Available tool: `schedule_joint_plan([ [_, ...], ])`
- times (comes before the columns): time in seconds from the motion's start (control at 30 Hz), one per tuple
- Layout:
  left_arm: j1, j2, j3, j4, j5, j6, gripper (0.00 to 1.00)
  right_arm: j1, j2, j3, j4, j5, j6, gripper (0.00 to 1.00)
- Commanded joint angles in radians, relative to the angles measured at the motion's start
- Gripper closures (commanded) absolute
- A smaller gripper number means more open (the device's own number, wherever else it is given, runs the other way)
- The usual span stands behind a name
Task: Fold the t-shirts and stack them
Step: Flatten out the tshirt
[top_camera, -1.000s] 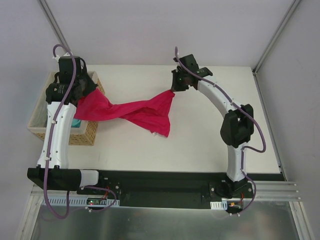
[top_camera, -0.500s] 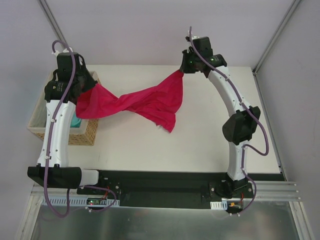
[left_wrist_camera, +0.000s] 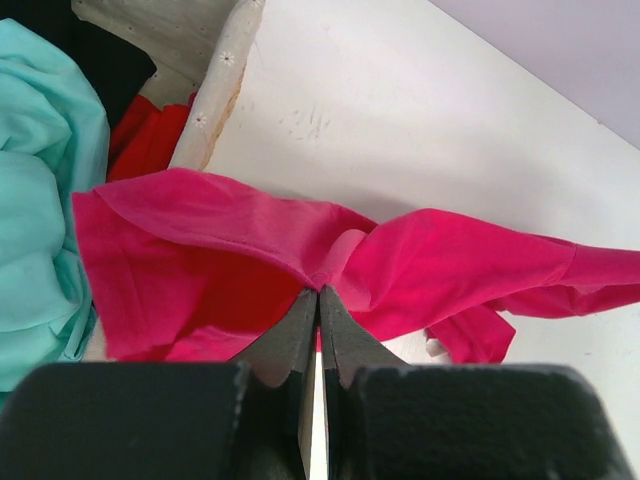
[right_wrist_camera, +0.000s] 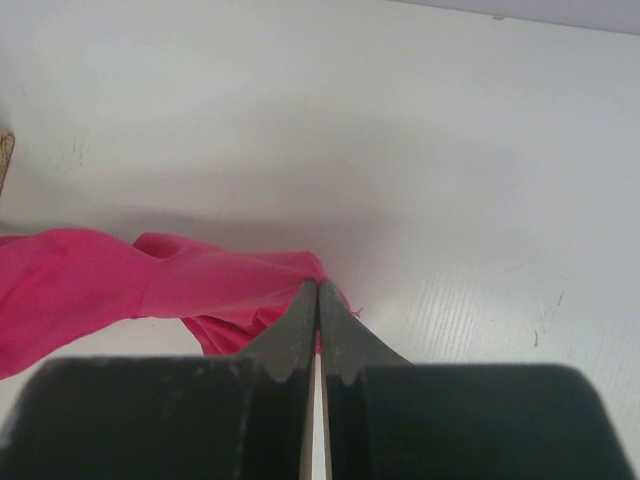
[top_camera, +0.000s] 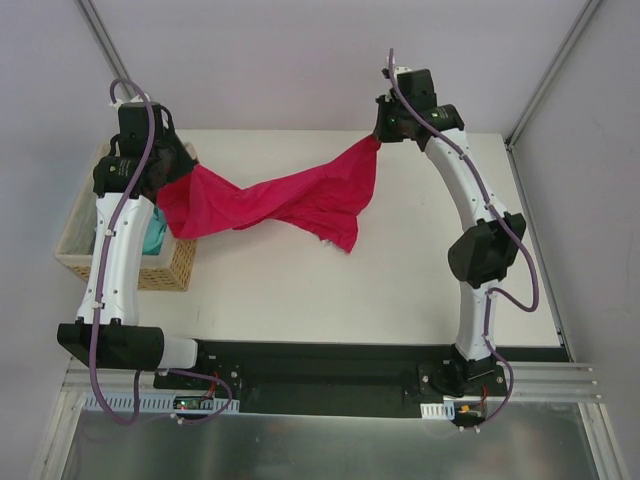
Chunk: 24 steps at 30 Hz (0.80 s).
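Observation:
A crimson t-shirt (top_camera: 280, 200) hangs twisted in the air between both arms, above the table. My left gripper (top_camera: 160, 190) is shut on its left end over the basket; in the left wrist view the gripper (left_wrist_camera: 319, 292) pinches a fold of the crimson t-shirt (left_wrist_camera: 450, 270). My right gripper (top_camera: 378, 138) is shut on the other end at the table's far side, and in the right wrist view the gripper (right_wrist_camera: 318, 287) clamps the crimson t-shirt (right_wrist_camera: 180, 285). A mint-green t-shirt (left_wrist_camera: 40, 220) and a black t-shirt (left_wrist_camera: 100, 55) lie in the basket.
The tan wicker basket (top_camera: 170, 268) stands at the table's left edge under my left arm. The white table (top_camera: 400, 270) stretches from the basket to the right edge. Metal frame posts rise at the far corners.
My right gripper has risen and moved farther back and right, pulling the crimson t-shirt out longer. The left gripper has barely shifted.

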<state>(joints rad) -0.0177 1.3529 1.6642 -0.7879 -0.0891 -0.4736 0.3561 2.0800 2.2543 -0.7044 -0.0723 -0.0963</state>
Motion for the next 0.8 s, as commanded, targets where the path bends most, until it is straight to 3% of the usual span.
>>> schedule_joint_plan([
  [0.0, 0.012, 0.000, 0.040, 0.045, 0.029, 0.000, 1.00, -0.037, -0.067, 0.068, 0.013, 0.031, -0.029, 0.99],
  [0.77, 0.012, 0.006, 0.072, 0.102, 0.088, -0.003, 1.00, -0.120, -0.244, 0.099, 0.020, 0.132, -0.114, 0.99],
])
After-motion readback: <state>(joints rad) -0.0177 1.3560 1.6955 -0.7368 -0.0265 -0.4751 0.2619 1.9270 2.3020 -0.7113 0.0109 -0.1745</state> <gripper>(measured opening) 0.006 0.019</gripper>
